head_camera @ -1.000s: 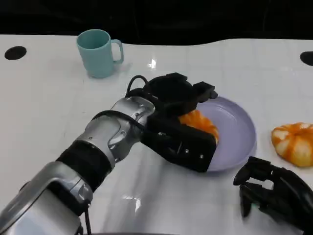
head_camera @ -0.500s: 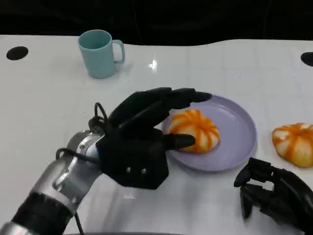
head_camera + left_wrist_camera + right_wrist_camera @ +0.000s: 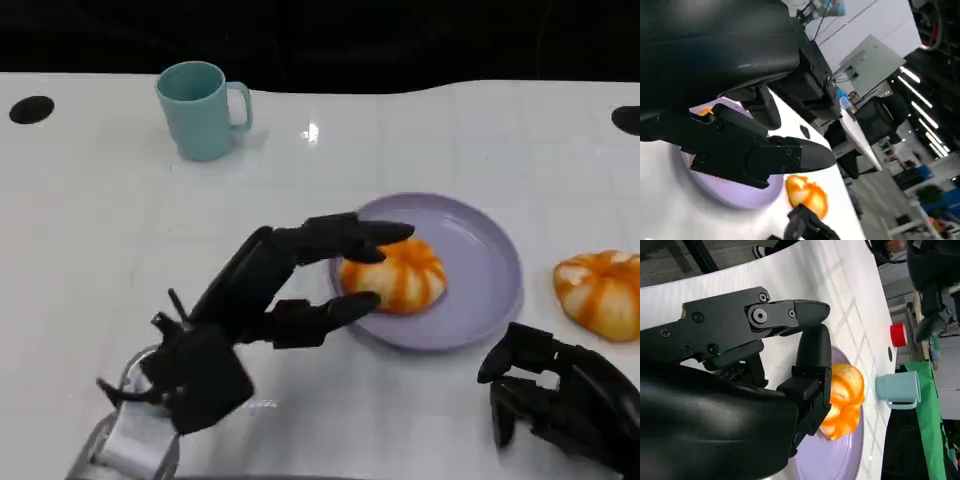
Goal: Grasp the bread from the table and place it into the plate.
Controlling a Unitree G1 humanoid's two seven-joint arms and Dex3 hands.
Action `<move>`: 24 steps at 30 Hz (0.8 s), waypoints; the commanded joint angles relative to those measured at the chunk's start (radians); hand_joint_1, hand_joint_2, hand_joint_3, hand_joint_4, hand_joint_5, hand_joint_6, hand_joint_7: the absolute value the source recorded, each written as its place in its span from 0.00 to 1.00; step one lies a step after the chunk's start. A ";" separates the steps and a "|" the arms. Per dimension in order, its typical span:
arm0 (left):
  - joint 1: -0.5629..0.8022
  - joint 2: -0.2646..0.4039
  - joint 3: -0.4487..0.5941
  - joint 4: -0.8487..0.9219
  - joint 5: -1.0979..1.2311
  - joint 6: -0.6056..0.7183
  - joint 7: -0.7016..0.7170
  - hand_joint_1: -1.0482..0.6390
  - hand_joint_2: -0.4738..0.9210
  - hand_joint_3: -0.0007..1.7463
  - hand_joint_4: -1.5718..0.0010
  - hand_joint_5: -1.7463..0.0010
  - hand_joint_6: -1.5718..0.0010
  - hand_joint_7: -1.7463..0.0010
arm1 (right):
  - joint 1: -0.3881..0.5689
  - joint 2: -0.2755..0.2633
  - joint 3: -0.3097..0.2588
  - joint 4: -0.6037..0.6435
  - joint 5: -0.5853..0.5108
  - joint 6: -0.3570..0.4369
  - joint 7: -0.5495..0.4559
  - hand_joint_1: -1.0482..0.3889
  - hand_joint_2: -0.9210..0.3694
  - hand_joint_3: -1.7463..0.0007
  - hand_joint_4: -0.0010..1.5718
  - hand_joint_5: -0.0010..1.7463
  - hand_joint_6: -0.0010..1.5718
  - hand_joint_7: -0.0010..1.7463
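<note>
Teal mug (image 3: 203, 108) at upper left of the head view, well apart from everything else. Second orange-striped bun (image 3: 600, 293) at the right edge, on the white table (image 3: 90, 230), just beside the plate but off it. Purple plate (image 3: 480, 250) right of centre, with the bread (image 3: 395, 275) resting in its left half. Left hand (image 3: 265, 290) rising from lower left, fingers (image 3: 350, 232) spread wide and empty, reaching over the plate's left rim; one fingertip over the bread's top, another near its lower edge, contact impossible to judge. Right hand (image 3: 560, 400) at lower right, low beside the plate, fingers curled inward around nothing.
</note>
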 commanded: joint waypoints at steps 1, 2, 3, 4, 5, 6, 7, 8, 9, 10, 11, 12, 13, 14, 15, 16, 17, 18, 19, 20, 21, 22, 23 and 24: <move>0.058 0.003 0.042 -0.041 -0.128 -0.003 -0.104 0.25 1.00 0.23 0.69 0.38 0.51 0.87 | 0.016 -0.018 -0.003 0.013 -0.013 0.011 -0.007 0.39 0.00 0.85 0.42 1.00 0.42 0.80; 0.070 0.002 0.051 -0.048 -0.153 -0.003 -0.126 0.25 1.00 0.23 0.70 0.35 0.51 0.86 | 0.018 -0.020 0.000 0.006 -0.020 0.014 -0.015 0.39 0.00 0.85 0.42 1.00 0.43 0.80; 0.079 0.001 0.058 -0.054 -0.172 -0.002 -0.144 0.25 1.00 0.23 0.70 0.32 0.51 0.83 | 0.020 -0.022 0.003 0.000 -0.026 0.016 -0.023 0.38 0.00 0.85 0.42 1.00 0.43 0.80; 0.092 0.000 0.066 -0.066 -0.198 0.004 -0.164 0.24 1.00 0.23 0.70 0.30 0.51 0.82 | 0.021 -0.022 0.004 -0.003 -0.027 0.018 -0.025 0.37 0.00 0.85 0.42 1.00 0.43 0.80; 0.101 -0.001 0.072 -0.075 -0.214 0.011 -0.179 0.24 1.00 0.23 0.70 0.26 0.55 0.72 | 0.021 -0.021 0.004 -0.004 -0.027 0.019 -0.026 0.37 0.00 0.86 0.42 1.00 0.43 0.80; 0.114 -0.004 0.080 -0.089 -0.239 0.023 -0.196 0.24 1.00 0.23 0.71 0.25 0.58 0.66 | 0.020 -0.020 0.003 -0.003 -0.025 0.019 -0.024 0.36 0.00 0.86 0.42 1.00 0.43 0.80; 0.123 -0.007 0.086 -0.099 -0.257 0.034 -0.209 0.24 1.00 0.23 0.71 0.22 0.60 0.58 | 0.019 -0.019 0.002 -0.001 -0.024 0.019 -0.023 0.37 0.00 0.86 0.42 1.00 0.43 0.80; 0.139 -0.011 0.094 -0.118 -0.287 0.059 -0.224 0.24 1.00 0.23 0.71 0.22 0.62 0.54 | 0.020 -0.020 0.003 -0.004 -0.027 0.020 -0.026 0.37 0.00 0.86 0.42 1.00 0.43 0.80; 0.154 -0.014 0.102 -0.137 -0.314 0.084 -0.237 0.23 1.00 0.22 0.71 0.19 0.63 0.50 | 0.021 -0.021 0.004 -0.005 -0.029 0.020 -0.027 0.37 0.00 0.86 0.42 1.00 0.43 0.79; 0.169 -0.018 0.109 -0.155 -0.336 0.109 -0.246 0.22 1.00 0.22 0.72 0.16 0.64 0.44 | 0.021 -0.021 0.004 -0.007 -0.030 0.020 -0.028 0.38 0.00 0.85 0.42 1.00 0.43 0.79; 0.184 -0.022 0.116 -0.172 -0.360 0.136 -0.256 0.22 1.00 0.22 0.72 0.15 0.65 0.40 | 0.022 -0.021 0.003 -0.009 -0.029 0.022 -0.028 0.39 0.00 0.85 0.42 1.00 0.43 0.79; 0.197 -0.026 0.123 -0.186 -0.380 0.159 -0.265 0.21 1.00 0.22 0.72 0.12 0.65 0.37 | 0.022 -0.019 0.002 -0.009 -0.026 0.023 -0.024 0.39 0.00 0.85 0.42 1.00 0.43 0.79; 0.206 -0.029 0.130 -0.197 -0.391 0.177 -0.272 0.20 1.00 0.22 0.73 0.08 0.66 0.33 | 0.021 -0.019 0.000 -0.009 -0.024 0.023 -0.022 0.40 0.00 0.85 0.42 1.00 0.42 0.79; 0.221 -0.034 0.136 -0.216 -0.416 0.213 -0.277 0.21 1.00 0.21 0.72 0.06 0.66 0.32 | 0.022 -0.019 0.001 -0.012 -0.027 0.027 -0.026 0.39 0.00 0.85 0.42 1.00 0.42 0.79; 0.231 -0.038 0.141 -0.230 -0.432 0.240 -0.280 0.21 1.00 0.20 0.71 0.05 0.66 0.30 | 0.023 -0.020 0.002 -0.014 -0.030 0.030 -0.029 0.39 0.00 0.85 0.42 1.00 0.43 0.79; 0.238 -0.041 0.146 -0.242 -0.441 0.261 -0.283 0.22 1.00 0.20 0.71 0.04 0.65 0.29 | 0.023 -0.021 0.003 -0.016 -0.032 0.033 -0.032 0.39 0.00 0.85 0.42 1.00 0.43 0.79; 0.257 -0.045 0.153 -0.259 -0.455 0.292 -0.281 0.22 1.00 0.19 0.70 0.03 0.65 0.29 | 0.025 -0.021 0.003 -0.021 -0.034 0.035 -0.035 0.38 0.00 0.85 0.42 1.00 0.43 0.79; 0.273 -0.049 0.159 -0.274 -0.462 0.316 -0.276 0.23 1.00 0.19 0.69 0.02 0.64 0.28 | 0.027 -0.021 0.004 -0.025 -0.037 0.035 -0.037 0.38 0.00 0.85 0.42 1.00 0.43 0.79; 0.290 -0.051 0.165 -0.288 -0.465 0.339 -0.271 0.22 1.00 0.18 0.68 0.01 0.64 0.26 | 0.028 -0.021 0.004 -0.028 -0.038 0.037 -0.038 0.38 0.00 0.85 0.42 1.00 0.43 0.79; 0.306 -0.054 0.170 -0.305 -0.472 0.366 -0.267 0.21 1.00 0.18 0.66 0.00 0.64 0.23 | 0.029 -0.021 0.004 -0.030 -0.040 0.036 -0.039 0.38 0.00 0.85 0.42 1.00 0.43 0.79; 0.317 -0.056 0.175 -0.319 -0.475 0.386 -0.265 0.20 1.00 0.17 0.65 0.00 0.64 0.20 | 0.029 -0.022 0.004 -0.031 -0.042 0.035 -0.039 0.38 0.00 0.85 0.42 1.00 0.43 0.79; 0.324 -0.059 0.179 -0.330 -0.476 0.402 -0.265 0.20 1.00 0.17 0.64 0.00 0.65 0.17 | 0.030 -0.021 0.004 -0.032 -0.042 0.035 -0.040 0.38 0.00 0.85 0.42 1.00 0.43 0.79; 0.336 -0.064 0.185 -0.340 -0.486 0.419 -0.269 0.20 1.00 0.17 0.63 0.00 0.65 0.16 | 0.030 -0.023 0.006 -0.032 -0.048 0.028 -0.044 0.38 0.00 0.85 0.42 1.00 0.43 0.79; 0.344 -0.068 0.190 -0.347 -0.491 0.430 -0.272 0.20 1.00 0.17 0.61 0.00 0.65 0.14 | 0.031 -0.024 0.007 -0.033 -0.052 0.024 -0.046 0.38 0.00 0.85 0.42 1.00 0.43 0.79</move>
